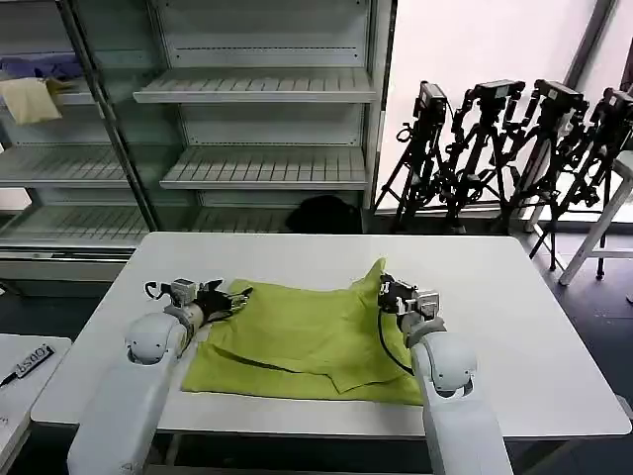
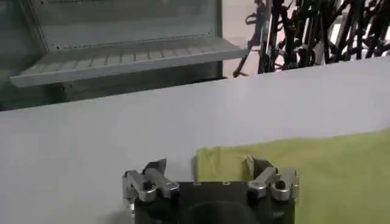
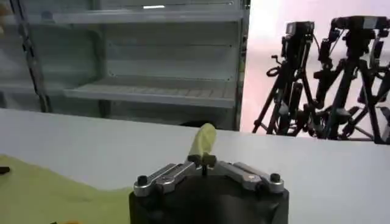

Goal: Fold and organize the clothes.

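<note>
Behind the tabletop [image 1: 514, 297] stands a wall of bare slatted shelves [image 1: 262, 163], with a pale yellow cloth [image 1: 30, 99] and a purple-blue cloth [image 1: 40, 66] on an upper shelf at the far left, and a row of black tripods [image 1: 514, 148] lined up by the window on the right. The white tabletop carries the lime-green T-shirt [image 1: 297, 336], spread flat across its near middle with an inner fold showing toward the front edge and its far right corner pulled up into a peak. The right gripper [image 1: 384, 288] sits at that raised corner; in the right wrist view its jaws [image 3: 202, 161] are pinched together on a thin tip of green cloth that stands up above them. The left gripper [image 1: 235, 294] rests at the shirt's far left corner; in the left wrist view its jaws [image 2: 207, 173] are spread wide, with the corner of the shirt lying between them, not gripped.
</note>
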You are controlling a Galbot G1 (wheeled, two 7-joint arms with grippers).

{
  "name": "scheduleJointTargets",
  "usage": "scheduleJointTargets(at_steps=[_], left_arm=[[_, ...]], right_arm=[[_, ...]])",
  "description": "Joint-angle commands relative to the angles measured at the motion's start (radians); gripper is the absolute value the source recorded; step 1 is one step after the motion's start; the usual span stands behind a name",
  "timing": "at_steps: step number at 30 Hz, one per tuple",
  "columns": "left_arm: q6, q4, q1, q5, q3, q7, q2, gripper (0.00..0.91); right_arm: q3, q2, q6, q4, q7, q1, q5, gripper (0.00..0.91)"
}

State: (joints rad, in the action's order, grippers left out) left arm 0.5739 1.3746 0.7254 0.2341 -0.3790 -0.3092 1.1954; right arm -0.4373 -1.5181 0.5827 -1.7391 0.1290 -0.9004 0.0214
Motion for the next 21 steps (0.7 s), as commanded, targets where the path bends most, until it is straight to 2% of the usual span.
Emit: scheduleJointTargets(at_steps=[1,21], left_arm=[[0.003,-0.021,-0.011,-0.013,0.012,-0.017,0.004,0.0],[-0.005,0.03,0.02,-0.023,0.0,-0.031,-0.004,0.0]], right_arm=[[0.0,0.0,0.0,0.003,-0.001,0.0,-0.001,0.0],[0.002,0.008,0.0,-0.026,0.001,-0.012,0.005,0.0]])
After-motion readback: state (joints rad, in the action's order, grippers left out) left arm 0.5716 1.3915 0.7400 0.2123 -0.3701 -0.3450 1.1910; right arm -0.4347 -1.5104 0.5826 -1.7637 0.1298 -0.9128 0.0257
